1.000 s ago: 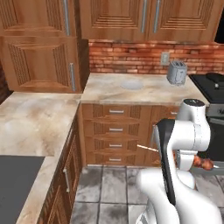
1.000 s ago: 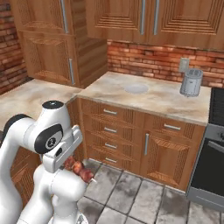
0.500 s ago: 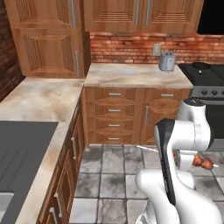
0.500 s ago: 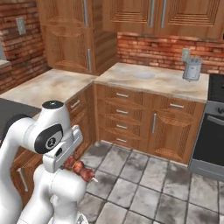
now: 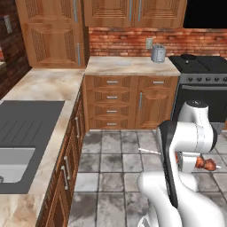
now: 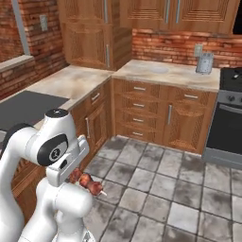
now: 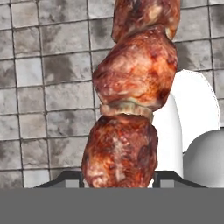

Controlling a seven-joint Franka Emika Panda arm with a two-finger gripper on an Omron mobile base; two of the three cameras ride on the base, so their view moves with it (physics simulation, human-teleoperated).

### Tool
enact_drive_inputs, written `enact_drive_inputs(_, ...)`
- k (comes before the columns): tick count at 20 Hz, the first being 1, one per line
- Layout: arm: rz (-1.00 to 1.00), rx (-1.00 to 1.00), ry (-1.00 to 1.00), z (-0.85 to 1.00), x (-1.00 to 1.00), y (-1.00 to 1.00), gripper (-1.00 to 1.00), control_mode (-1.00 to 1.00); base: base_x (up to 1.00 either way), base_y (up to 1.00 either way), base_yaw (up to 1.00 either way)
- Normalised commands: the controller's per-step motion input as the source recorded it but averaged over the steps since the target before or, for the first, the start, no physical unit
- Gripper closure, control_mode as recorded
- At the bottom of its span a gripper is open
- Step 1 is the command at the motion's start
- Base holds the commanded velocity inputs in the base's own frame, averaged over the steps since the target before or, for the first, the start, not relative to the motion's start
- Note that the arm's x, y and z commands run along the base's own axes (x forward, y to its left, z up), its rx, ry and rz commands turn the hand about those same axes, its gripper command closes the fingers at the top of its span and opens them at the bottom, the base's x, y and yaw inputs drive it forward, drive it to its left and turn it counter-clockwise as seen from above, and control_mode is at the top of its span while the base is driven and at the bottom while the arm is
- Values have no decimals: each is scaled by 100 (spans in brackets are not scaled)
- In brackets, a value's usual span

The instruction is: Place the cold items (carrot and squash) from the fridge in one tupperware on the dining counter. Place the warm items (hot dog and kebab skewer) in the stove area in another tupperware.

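My gripper (image 7: 120,180) is shut on the kebab skewer (image 7: 131,92), whose browned meat chunks rise straight up the hand view over grey floor tiles. From the left base view the kebab skewer (image 5: 205,164) pokes out to the right of my folded arm, and its thin stick end (image 5: 146,150) shows on the left side. In the right base view the kebab skewer (image 6: 87,182) hangs low beside my arm, above the floor. The arm is tucked close to the base.
A corner counter (image 5: 128,66) with drawers runs ahead, with a toaster (image 5: 157,53) near the black stove (image 5: 201,66). A sink (image 5: 17,159) sits in the left counter. The tiled floor (image 6: 160,189) lies open ahead. The toaster (image 6: 204,63) stands by the stove (image 6: 231,80).
The whole scene has shifted in both base views, so the base has moved: the corner counter looks farther off and the sink has come into sight. The kebab stays in the gripper.
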Motion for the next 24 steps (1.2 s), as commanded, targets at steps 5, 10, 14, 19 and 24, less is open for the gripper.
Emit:
enact_drive_inputs(5,0,0,0,0,0,0,100,100,-100,1,-1)
enact_drive_inputs(10,0,0,0,0,0,0,100,100,-100,5,0)
enact_drive_inputs(14,0,0,0,0,0,0,100,100,-100,1,0)
enact_drive_inputs(19,0,0,0,0,0,0,100,100,-100,0,0)
enact_drive_inputs(24,0,0,0,0,0,0,100,100,-100,0,0)
